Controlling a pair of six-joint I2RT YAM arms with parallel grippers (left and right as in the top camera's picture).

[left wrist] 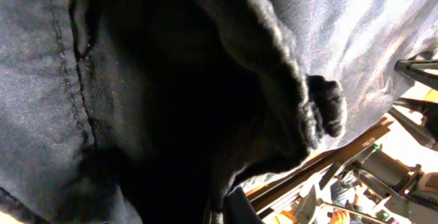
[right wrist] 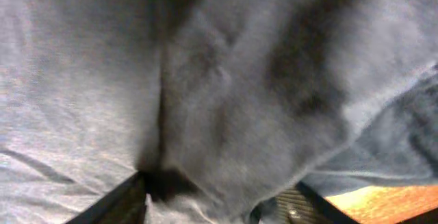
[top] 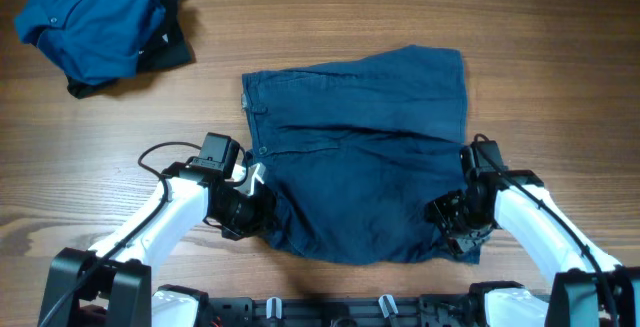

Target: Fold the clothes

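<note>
Navy shorts (top: pixel 360 167) lie spread on the middle of the table, waistband to the left. A brighter blue buttoned shirt (top: pixel 90 17) sits crumpled at the far left corner. My left gripper (top: pixel 255 205) is at the shorts' near left corner, shut on a bunched fold of the dark cloth (left wrist: pixel 171 80), which covers most of its wrist view. My right gripper (top: pixel 452 222) is at the near right corner. Its two fingers (right wrist: pixel 113 207) stand apart, open, with a thick fold of the shorts (right wrist: pixel 239 80) between them.
The wooden table (top: pixel 560 47) shows bare to the right and beyond the shorts. A dark garment (top: pixel 172 49) pokes out from under the shirt. The arms' black base rail (top: pixel 330 312) runs along the near edge.
</note>
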